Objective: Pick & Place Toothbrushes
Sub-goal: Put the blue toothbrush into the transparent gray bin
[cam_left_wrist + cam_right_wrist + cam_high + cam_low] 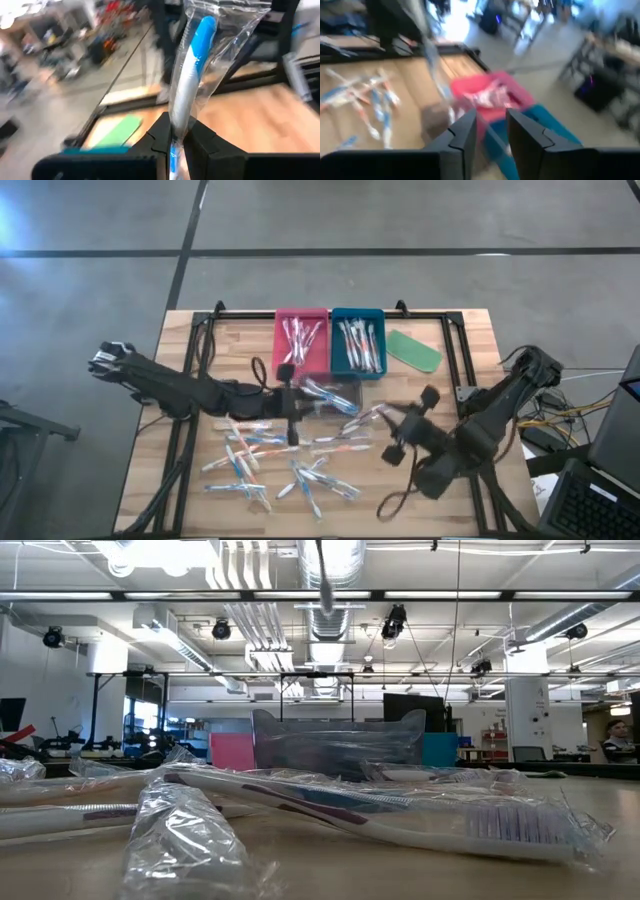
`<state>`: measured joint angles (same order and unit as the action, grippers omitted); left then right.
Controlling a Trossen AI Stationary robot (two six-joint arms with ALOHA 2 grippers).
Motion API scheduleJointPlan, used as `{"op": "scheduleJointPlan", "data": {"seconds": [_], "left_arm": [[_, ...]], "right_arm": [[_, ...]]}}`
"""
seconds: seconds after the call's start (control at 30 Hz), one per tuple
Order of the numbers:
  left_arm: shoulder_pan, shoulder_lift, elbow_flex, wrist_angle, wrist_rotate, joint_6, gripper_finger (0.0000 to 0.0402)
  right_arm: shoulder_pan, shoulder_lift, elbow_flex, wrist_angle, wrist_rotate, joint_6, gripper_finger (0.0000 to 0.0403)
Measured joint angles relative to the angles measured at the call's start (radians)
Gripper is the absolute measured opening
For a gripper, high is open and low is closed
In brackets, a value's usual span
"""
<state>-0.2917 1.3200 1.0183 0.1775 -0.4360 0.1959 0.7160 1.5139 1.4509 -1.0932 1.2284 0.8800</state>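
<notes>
We see the left end effector clenched on a bagged blue toothbrush, its lower end hidden between the fingers. The right end effector stands released, over the loose toothbrushes.

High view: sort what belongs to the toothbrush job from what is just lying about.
Job:
loose wrapped toothbrushes
wrapped blue toothbrush in the left tool
red tray
blue tray
right tool

Lying about:
flat green piece
black frame
</notes>
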Motion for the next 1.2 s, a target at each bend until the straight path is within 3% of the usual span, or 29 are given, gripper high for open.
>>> {"op": "scheduleJointPlan", "data": {"seconds": [0.17,0.3,0.57,0.73,0.97,1.2], "left_arm": [[0.047,-0.006,0.163,-0.354,-0.028,-0.097,0.0032],[0.099,0.04,0.303,-0.591,-0.029,-0.145,0.0031],[0.18,0.221,0.5,-0.855,-0.026,-0.112,0.0031],[0.179,0.356,0.581,-0.939,-0.02,-0.072,0.0031],[0.171,0.524,0.678,-0.971,-0.02,-0.033,0.0035],[0.154,0.658,0.833,-1.149,-0.067,-0.043,0.0033]], "right_arm": [[-0.08,-0.035,0.0,-0.31,-0.136,0.315,0.0136],[-0.141,-0.042,0.0,-0.444,-0.241,0.392,0.0161],[-0.249,-0.08,0.0,-0.478,-0.326,0.288,0.0197],[-0.301,-0.136,0.0,-0.478,-0.343,0.221,0.0207],[-0.34,-0.222,0.0,-0.478,-0.344,0.198,0.0212],[-0.344,-0.284,0.0,-0.478,-0.348,0.186,0.0201]]}}
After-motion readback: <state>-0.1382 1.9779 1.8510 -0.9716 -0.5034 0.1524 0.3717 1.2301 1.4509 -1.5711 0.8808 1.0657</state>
